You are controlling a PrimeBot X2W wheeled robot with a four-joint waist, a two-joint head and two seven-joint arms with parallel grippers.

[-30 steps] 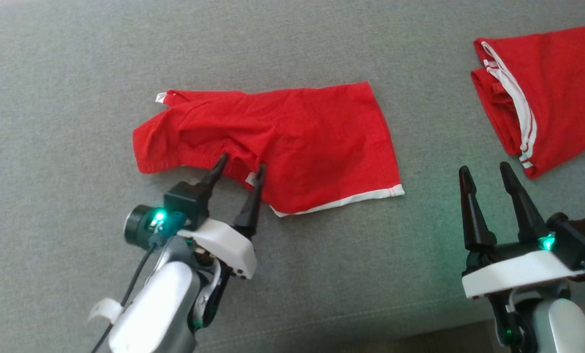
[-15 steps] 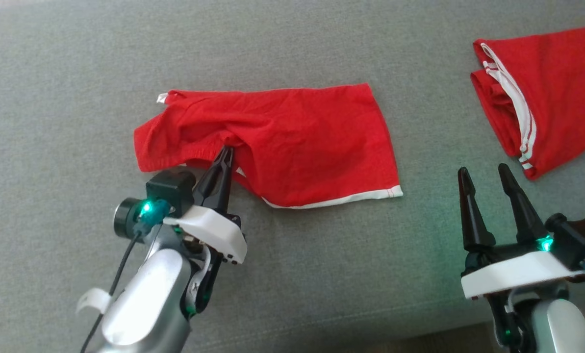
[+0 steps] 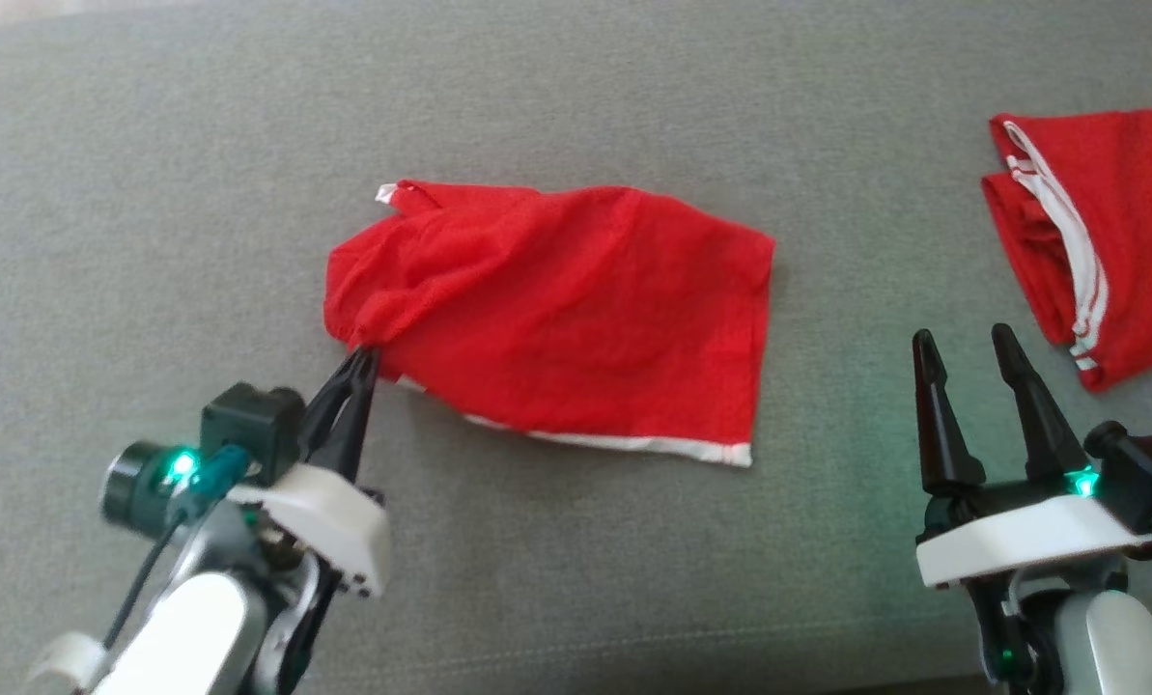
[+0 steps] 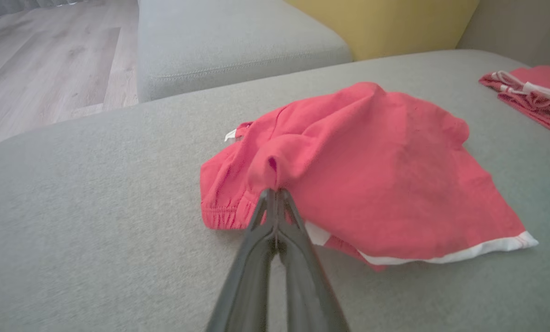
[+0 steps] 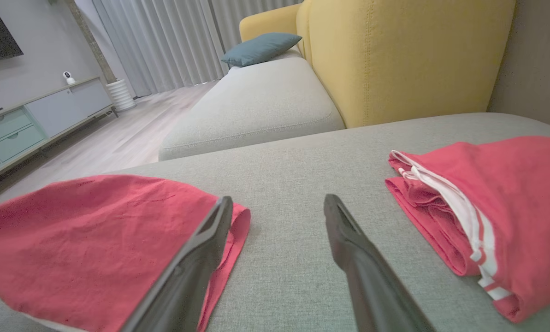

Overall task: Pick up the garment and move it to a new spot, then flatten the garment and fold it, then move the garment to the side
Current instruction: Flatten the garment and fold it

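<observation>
The left tool [image 4: 274, 192] has its two dark fingers pressed together on a bunched fold of the red shorts [image 4: 385, 184], just beside the elastic waistband. The shorts lie rumpled on the grey cushion [image 4: 95, 221], with the white hem trim toward the right. A second red garment [image 4: 533, 97] with white stripes lies well apart at the far right, and a yellow backrest [image 4: 385, 23] and wooden floor [image 4: 39, 69] lie beyond.

Second red garment [image 3: 1136, 222] cut off at right edge; garment [image 3: 556, 309] corner hidden between left jaws.
</observation>
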